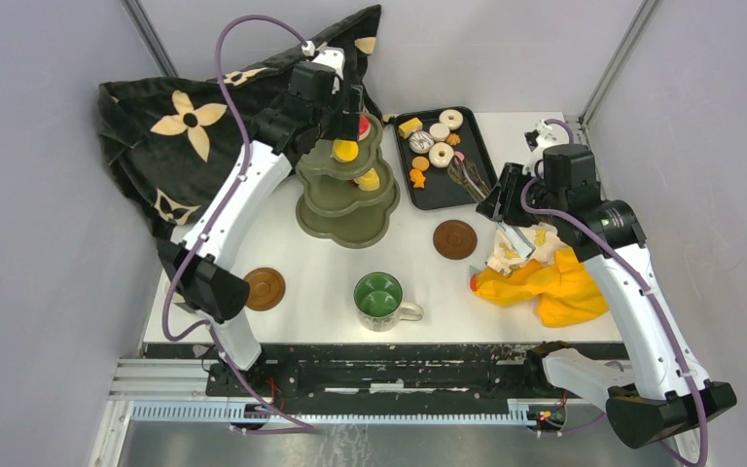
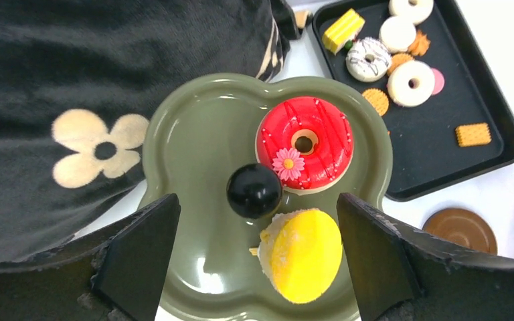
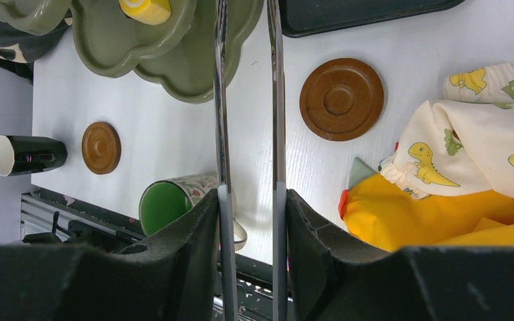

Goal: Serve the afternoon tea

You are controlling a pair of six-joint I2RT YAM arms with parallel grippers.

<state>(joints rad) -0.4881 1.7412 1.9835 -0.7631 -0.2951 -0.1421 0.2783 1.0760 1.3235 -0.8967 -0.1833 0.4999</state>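
Olive stand held pastries

Only the left wrist view clearly showed the stand's (image 2: 174, 134) top tier: one red donut (image 2: 304, 142) and one yellow cake (image 2: 304, 257), under the left end effector (image 2: 257, 227), its fingers wide apart. The right end effector (image 3: 249, 221) was clamped on the tongs (image 3: 219, 100). The desk (image 1: 331, 268) carried two saucers (image 1: 265, 288), one mug and one black cup.

Donut (image 2: 304, 144) and cake (image 2: 304, 257) are sitting by the knob (image 2: 254, 190) on the stand (image 2: 194, 134)'s top tier, under my left gripper (image 2: 258, 261). Tray (image 2: 435, 167) is lying to its right, tongs (image 3: 222, 134) in my right gripper (image 3: 251, 207) beside it; mug (image 1: 379, 313) is standing in front, between two saucers (image 1: 265, 288).
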